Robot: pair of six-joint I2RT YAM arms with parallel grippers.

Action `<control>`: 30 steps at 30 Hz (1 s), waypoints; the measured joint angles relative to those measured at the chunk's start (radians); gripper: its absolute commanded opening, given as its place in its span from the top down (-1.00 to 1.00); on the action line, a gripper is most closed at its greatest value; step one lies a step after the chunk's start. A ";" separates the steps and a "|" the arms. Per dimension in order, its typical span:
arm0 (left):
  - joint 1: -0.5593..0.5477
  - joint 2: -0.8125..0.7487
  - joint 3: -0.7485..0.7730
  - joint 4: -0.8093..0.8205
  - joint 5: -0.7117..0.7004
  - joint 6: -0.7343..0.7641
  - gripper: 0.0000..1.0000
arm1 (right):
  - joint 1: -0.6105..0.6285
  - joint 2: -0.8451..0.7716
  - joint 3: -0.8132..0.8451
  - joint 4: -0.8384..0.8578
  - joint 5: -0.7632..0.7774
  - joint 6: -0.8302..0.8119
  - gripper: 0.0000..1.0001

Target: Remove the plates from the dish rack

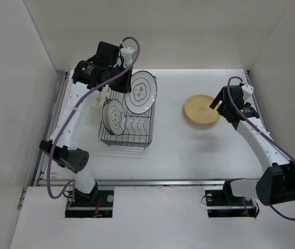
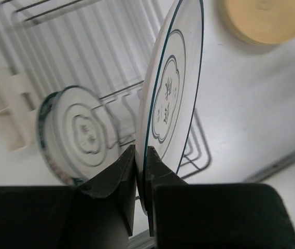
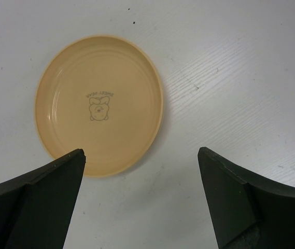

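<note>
My left gripper (image 1: 125,79) is shut on the rim of a white plate with a dark green rim (image 1: 140,92) and holds it on edge above the far end of the dish rack (image 1: 128,141); the same plate shows in the left wrist view (image 2: 169,98) with my left gripper (image 2: 141,155) pinching its edge. A second white plate (image 1: 114,117) stands in the rack, also seen in the left wrist view (image 2: 80,132). A tan-orange plate (image 1: 202,110) lies flat on the table at the right. My right gripper (image 3: 142,158) is open and empty well above the table beside that plate (image 3: 99,104).
A cream plastic attachment (image 1: 103,95) sits on the rack's left side. White walls close in the table on the left, back and right. The table's near edge (image 1: 152,181) runs in front of both arm bases.
</note>
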 measured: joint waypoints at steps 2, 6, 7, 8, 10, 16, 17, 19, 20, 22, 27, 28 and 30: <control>-0.015 0.019 0.007 0.003 0.104 0.003 1.00 | 0.000 0.000 0.000 0.000 -0.001 0.000 -0.91; -0.119 0.154 0.005 -0.014 0.238 0.044 1.00 | 0.000 0.000 0.000 0.000 -0.007 0.000 -0.91; -0.155 0.208 0.006 -0.024 0.262 0.055 1.00 | 0.000 0.000 0.000 0.001 -0.009 0.001 -0.91; -0.190 0.260 0.006 -0.034 0.282 0.066 1.00 | 0.000 0.000 -0.001 0.001 -0.010 0.001 -0.91; -0.249 0.368 0.006 -0.048 0.325 0.088 1.00 | 0.000 0.000 -0.002 0.003 -0.012 0.001 -0.91; -0.320 0.558 0.006 -0.050 0.420 0.106 1.00 | 0.000 -0.016 -0.032 0.008 -0.013 0.002 -0.91; -0.316 0.566 0.006 -0.042 0.422 0.103 1.00 | 0.000 -0.019 -0.035 0.005 -0.013 0.002 -0.91; -0.306 0.571 0.006 -0.021 0.422 0.095 0.77 | 0.000 -0.027 -0.040 0.007 -0.013 0.002 -0.91; -0.301 0.571 0.006 -0.010 0.425 0.090 0.65 | 0.000 -0.031 -0.042 0.007 -0.013 0.002 -0.91; -0.293 0.576 0.010 0.004 0.429 0.084 0.44 | 0.000 -0.041 -0.049 0.006 -0.014 0.002 -0.91; -0.286 0.629 0.016 0.021 0.398 0.078 0.23 | 0.000 -0.052 -0.058 0.007 -0.012 0.001 -0.91; -0.287 0.641 0.015 0.024 0.380 0.078 0.23 | 0.000 -0.053 -0.060 0.006 -0.012 0.001 -0.91; -0.288 0.660 0.011 0.027 0.340 0.078 0.23 | 0.000 -0.053 -0.064 0.006 -0.011 0.001 -0.91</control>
